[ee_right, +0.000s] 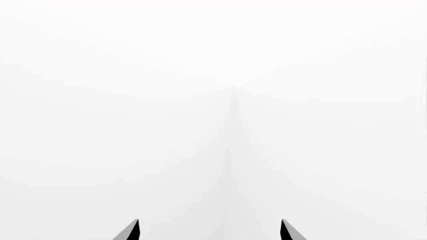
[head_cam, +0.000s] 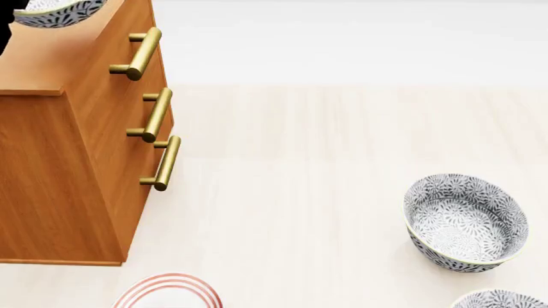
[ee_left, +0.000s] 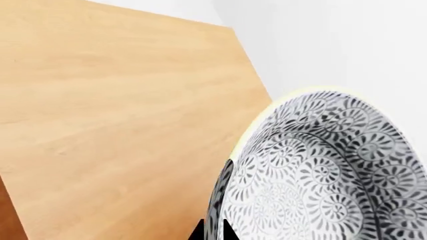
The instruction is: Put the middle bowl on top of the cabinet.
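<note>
The middle bowl, white with a dense grey-black floral pattern, hangs tilted over the cabinet's light wooden top. My left gripper is shut on its rim, one dark fingertip on each side of the wall. In the head view the same bowl shows at the top left corner, above the orange-brown cabinet with its three brass handles. My right gripper is open and faces only blank white space.
Two more patterned bowls stand on the pale floor at the right, one whole and one cut by the frame's lower edge. A white plate with red rings lies by the cabinet's front corner.
</note>
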`<state>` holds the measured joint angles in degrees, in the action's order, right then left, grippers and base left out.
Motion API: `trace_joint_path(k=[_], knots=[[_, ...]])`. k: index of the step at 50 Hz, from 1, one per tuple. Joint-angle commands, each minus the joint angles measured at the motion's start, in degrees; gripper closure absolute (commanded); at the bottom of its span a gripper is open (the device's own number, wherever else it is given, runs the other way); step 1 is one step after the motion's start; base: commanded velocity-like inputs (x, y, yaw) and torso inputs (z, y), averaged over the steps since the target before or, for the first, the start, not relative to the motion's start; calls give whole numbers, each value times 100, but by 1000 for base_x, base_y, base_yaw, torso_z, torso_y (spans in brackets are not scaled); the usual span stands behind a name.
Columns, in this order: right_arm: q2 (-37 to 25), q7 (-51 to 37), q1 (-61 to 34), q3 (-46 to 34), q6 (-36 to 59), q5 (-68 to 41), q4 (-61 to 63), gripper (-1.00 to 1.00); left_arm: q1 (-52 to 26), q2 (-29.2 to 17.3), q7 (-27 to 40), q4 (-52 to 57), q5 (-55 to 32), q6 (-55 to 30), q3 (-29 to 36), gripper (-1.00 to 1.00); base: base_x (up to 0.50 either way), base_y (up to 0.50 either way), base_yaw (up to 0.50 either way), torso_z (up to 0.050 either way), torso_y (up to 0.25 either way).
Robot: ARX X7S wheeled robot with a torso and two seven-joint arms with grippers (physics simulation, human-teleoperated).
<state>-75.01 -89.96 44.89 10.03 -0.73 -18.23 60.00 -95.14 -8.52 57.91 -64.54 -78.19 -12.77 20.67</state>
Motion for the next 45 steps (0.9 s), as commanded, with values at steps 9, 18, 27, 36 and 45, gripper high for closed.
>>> trace_joint_path(k=[9,18,27,36,45], knots=[[25,0,-4,-82,-4,66,0,-100,-70,-185,48,-70,279,431,60,100,0,0,0,0,0],[49,0,2,-121,-3,123,0,-100,-112,-140,39,-531,618,513,346,100,0,0,0,0,0],[-58,0,4,-33,34,12,0,-100,-54,-50,-81,-1025,791,713,369,100,0,0,0,0,0],[2,0,3,-79,-5,93,0,-100,-20,-42,-31,-1034,1057,553,257,100,0,0,0,0,1],[38,0,-1,-141,-25,152,0,-100,-74,-54,26,-1028,1653,477,296,-100,0,0,0,0,0]])
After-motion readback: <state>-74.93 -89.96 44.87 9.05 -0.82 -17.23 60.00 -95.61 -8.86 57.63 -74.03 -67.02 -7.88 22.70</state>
